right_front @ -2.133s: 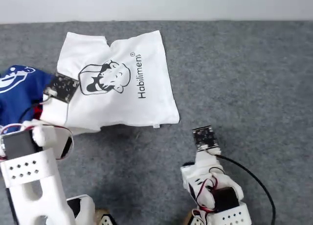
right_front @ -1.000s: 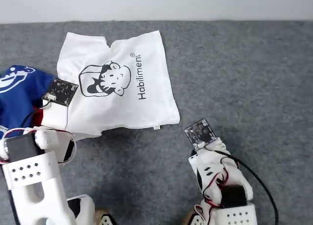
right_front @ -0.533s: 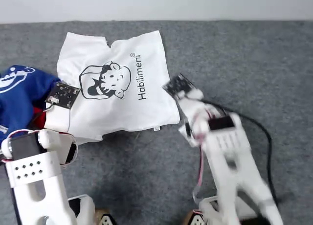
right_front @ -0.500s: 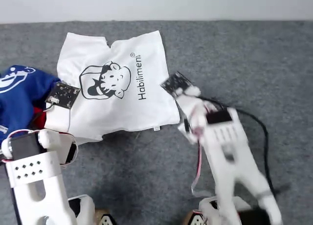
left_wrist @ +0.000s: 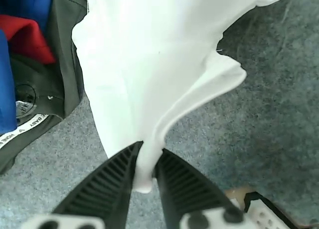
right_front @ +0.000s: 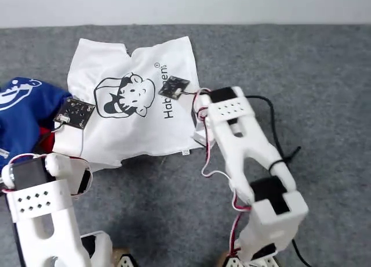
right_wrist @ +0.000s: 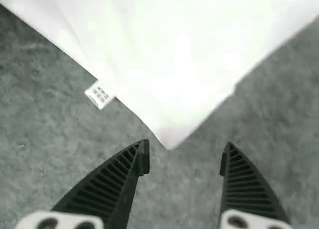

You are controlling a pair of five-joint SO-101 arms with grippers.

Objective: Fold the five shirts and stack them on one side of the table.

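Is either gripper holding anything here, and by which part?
The left gripper is shut on the white shirt, pinching a fold at its edge beside the blue shirt. The right gripper is open above the shirt's corner, holding nothing.

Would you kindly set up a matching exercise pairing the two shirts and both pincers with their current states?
Things:
1. white shirt
2. blue shirt
3. left pincer
4. right pincer

States:
A. open above a corner of the white shirt
B. spread out, print facing up
C. shut on the white shirt's edge
D. bunched up beside the white shirt

Pairs: 1-B, 2-D, 3-C, 4-A.
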